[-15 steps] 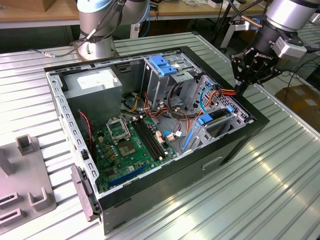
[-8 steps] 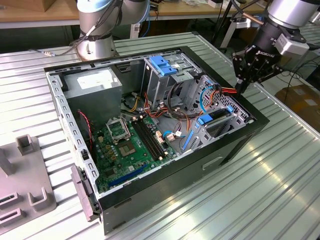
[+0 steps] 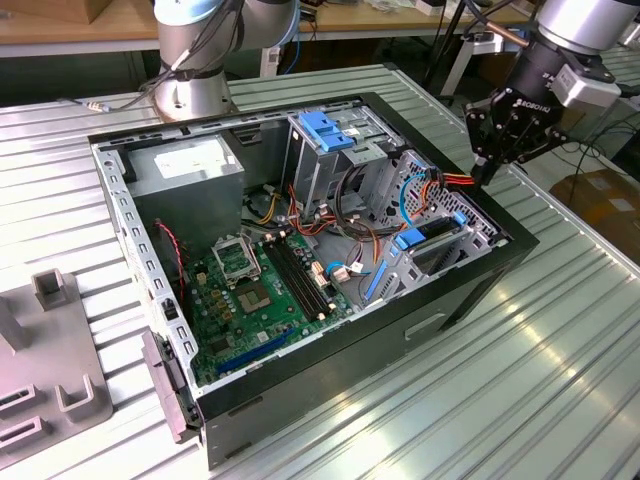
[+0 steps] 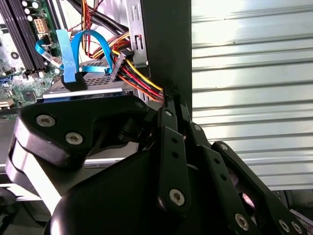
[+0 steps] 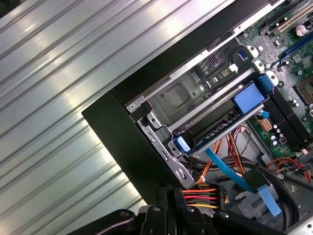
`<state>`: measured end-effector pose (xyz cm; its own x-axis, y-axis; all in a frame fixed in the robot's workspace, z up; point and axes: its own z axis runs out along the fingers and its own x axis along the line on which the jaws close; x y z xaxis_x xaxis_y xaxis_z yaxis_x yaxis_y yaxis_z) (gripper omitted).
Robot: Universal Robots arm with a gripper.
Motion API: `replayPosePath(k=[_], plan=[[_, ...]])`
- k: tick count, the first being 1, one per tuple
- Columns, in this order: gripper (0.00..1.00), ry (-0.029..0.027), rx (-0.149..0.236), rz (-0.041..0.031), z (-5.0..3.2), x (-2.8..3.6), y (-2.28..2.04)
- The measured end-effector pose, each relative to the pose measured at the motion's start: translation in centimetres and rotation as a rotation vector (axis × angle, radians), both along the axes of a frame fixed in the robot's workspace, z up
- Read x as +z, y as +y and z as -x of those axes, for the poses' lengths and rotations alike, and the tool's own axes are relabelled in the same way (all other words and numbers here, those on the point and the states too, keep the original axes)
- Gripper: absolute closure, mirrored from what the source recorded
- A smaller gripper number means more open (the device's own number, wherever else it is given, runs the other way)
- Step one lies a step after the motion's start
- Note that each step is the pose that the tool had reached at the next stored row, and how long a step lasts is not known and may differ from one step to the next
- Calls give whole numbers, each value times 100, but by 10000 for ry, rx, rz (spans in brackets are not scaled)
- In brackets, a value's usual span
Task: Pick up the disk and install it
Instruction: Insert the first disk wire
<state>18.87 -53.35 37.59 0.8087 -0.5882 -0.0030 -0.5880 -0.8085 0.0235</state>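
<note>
The disk [image 3: 437, 240] lies in the low drive bay at the case's corner on the exterior view's right, a dark slab framed by a bright blue carrier rail. In the first wrist view the disk [image 5: 220, 125] sits inside the metal bay, its blue rail across its top. My gripper [image 3: 482, 176] hangs just above the case's black wall beside that bay. Its fingers are closed on a bundle of red and yellow cables. In both wrist views the shut fingertips [image 4: 168, 115] [image 5: 168, 196] stand at the wall's edge gripping the bundle of red and yellow cables [image 4: 139, 81].
The open computer case [image 3: 340, 350] rests on a ribbed metal table [image 3: 560, 360]. Inside are a green motherboard [image 3: 255, 290], a power supply [image 3: 190, 165] and a drive cage topped by a blue bracket [image 3: 330, 128]. A grey fixture [image 3: 40, 360] stands at the exterior view's left.
</note>
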Motion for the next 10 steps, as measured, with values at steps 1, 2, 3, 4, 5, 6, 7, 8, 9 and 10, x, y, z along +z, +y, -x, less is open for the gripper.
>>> replayPosePath(k=[1,2,3,4,5,6,7,8,9,10], plan=[[84,0,-1,-2,14,-2,-1],[84,0,0,-1,32,-2,0],[84,0,0,-1,55,-2,0],[84,0,0,-2,89,-3,-1],[84,0,0,-2,119,-3,-1],[84,0,-1,-2,150,-3,-1],[84,0,-1,-3,176,-4,-1],[84,0,0,-3,203,-4,0],[84,0,0,-3,227,-4,-1],[84,0,0,-2,271,-4,-1]])
